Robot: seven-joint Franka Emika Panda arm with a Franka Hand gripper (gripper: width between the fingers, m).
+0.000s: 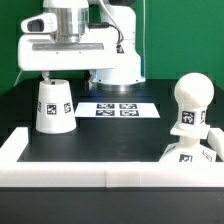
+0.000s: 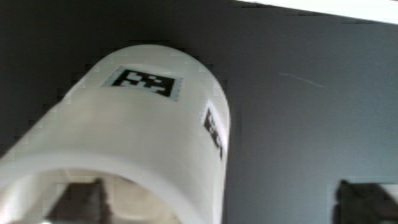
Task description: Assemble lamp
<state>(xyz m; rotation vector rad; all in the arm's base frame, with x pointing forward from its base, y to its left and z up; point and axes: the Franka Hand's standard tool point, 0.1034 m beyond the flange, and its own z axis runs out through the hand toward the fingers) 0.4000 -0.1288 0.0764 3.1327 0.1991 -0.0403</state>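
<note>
Lamp: 1 shade (image 1: 54, 105), 1 bulb (image 1: 190, 100), 1 base (image 1: 189, 149).

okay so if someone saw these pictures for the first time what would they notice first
The gripper hangs right above the shade, at the exterior view's left; the wrist view's left half is filled by that shade. At the right, the bulb already stands on the base.

Bright overhead light in the exterior view, dimmer and uneven in the wrist view, soft shadows (wrist view blurred up close), whites nearly glaring.
</note>
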